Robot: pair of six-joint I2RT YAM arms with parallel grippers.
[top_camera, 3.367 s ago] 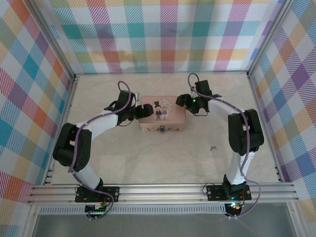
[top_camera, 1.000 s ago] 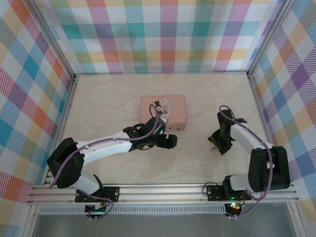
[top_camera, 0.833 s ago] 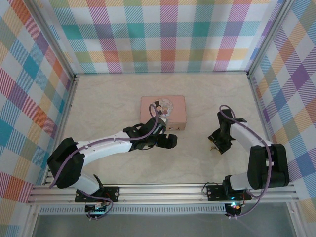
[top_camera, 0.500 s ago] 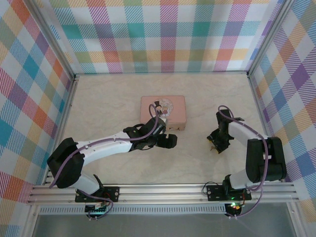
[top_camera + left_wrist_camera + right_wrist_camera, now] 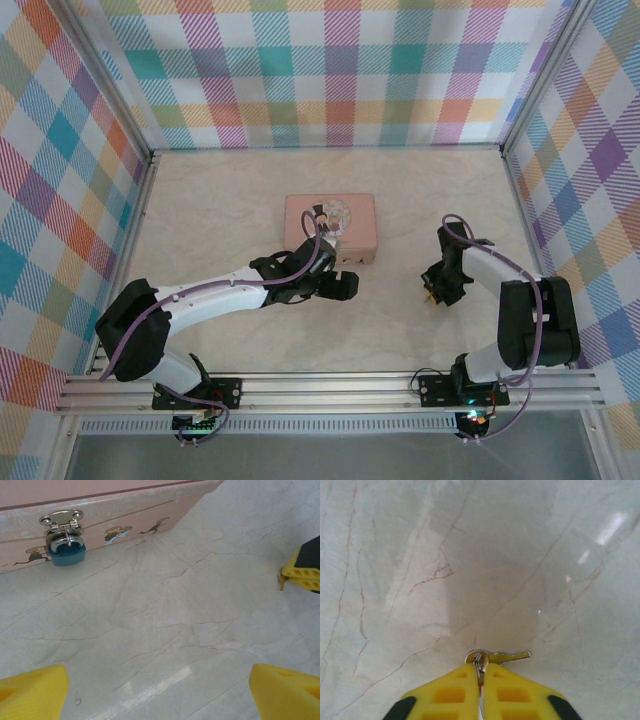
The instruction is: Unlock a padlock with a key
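Against the picture from 3.4 s before, both arms had left the sides of the pink tin (image 5: 345, 212): the left hand (image 5: 341, 287) had moved to the worktop (image 5: 220, 220) just in front of the tin, and the right hand (image 5: 481, 673) had moved down to the spot where the key (image 5: 509, 656) had lain alone. Over the last half second almost nothing had changed. The left arm reached low and long from its base toward the tin's front right corner. Its yellow fingers (image 5: 32, 690) stood wide apart with nothing between them. In the left wrist view, the padlock (image 5: 66, 555) hung from the metal hasp on the front wall of the tin, with its shackle closed through the hasp. The right arm was folded, elbow toward the near rail (image 5: 330, 385), with its hand pointing down at the worktop well to the right of the tin. Its fingers were pressed almost together and pinched the ring end of the key. The key's blade stuck out sideways just above or on the surface; which of the two could not be told. The worktop was pale marble-patterned with thin brown veins. Walls (image 5: 340, 70) of multicoloured check cloth enclosed it on three sides, held in an aluminium frame.
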